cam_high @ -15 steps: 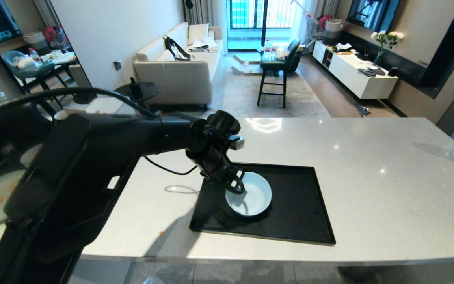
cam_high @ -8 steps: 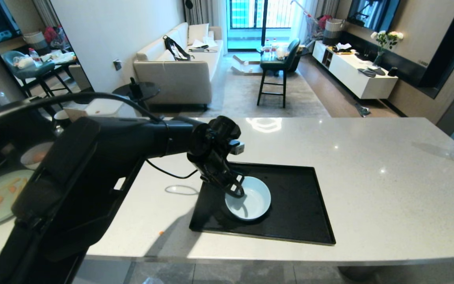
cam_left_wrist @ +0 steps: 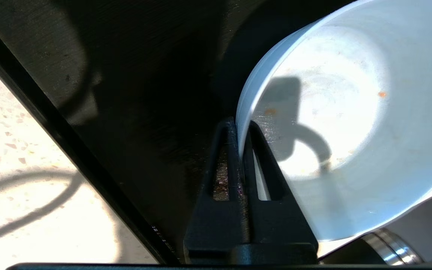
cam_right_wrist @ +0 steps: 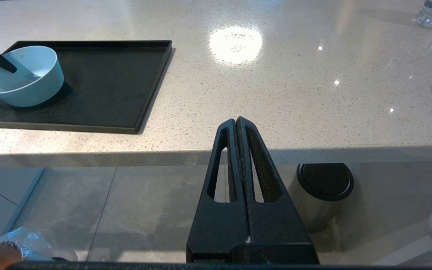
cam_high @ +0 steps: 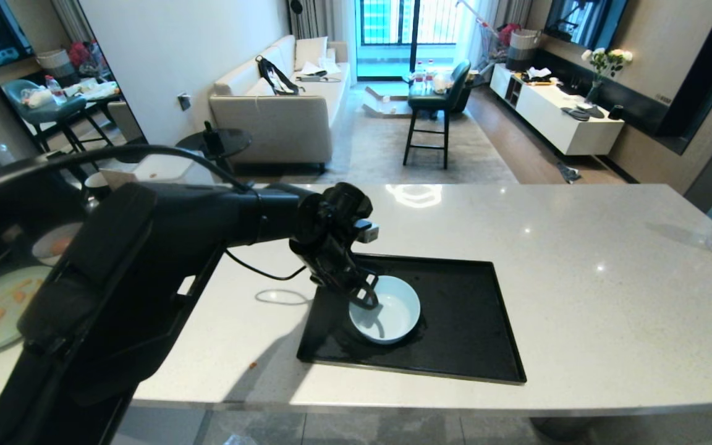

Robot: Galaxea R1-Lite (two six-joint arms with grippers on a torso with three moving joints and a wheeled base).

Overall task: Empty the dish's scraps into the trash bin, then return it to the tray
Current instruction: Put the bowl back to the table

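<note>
Left of centre in the head view, the left gripper [cam_high: 365,295] is clamped on the rim of the bowl [cam_high: 387,318], which sits tilted on the black tray [cam_high: 461,334]. Letting go while it leans could make it rock or skid. The right gripper [cam_right_wrist: 237,123] is held pressed together in front of the counter.

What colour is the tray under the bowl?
Matte black. The tray shows best in the head view.

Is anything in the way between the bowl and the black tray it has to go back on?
Nothing visible is. The bowl is right over the tray, on its left part, its rim pinched in the left hand. The tray around it is bare. The right hand is held shut in front of the counter.
</note>
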